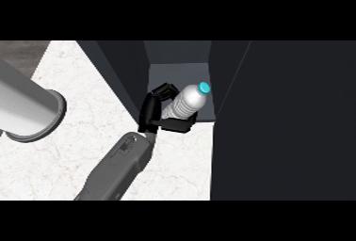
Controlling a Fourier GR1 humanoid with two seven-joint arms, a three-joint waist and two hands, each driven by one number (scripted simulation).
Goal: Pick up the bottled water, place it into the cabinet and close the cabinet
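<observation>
The bottled water (188,102) is a clear ribbed bottle with a cyan cap, tilted with the cap toward the upper right. My left hand (149,114) is shut on it, fingers curled over its left side and the thumb under its base. Hand and bottle are at the mouth of the dark cabinet (177,70), whose grey inside shows just behind the bottle. The bottle's base is level with the cabinet's front lower edge; I cannot tell whether it rests on the floor of the cabinet. My grey forearm (118,169) comes up from the lower edge.
A wide dark panel (285,122), seemingly the open cabinet door, fills the right side. Another dark panel (118,70) flanks the opening on the left. A large light-grey cylinder (31,106) lies across the white marbled counter (76,155) at the left.
</observation>
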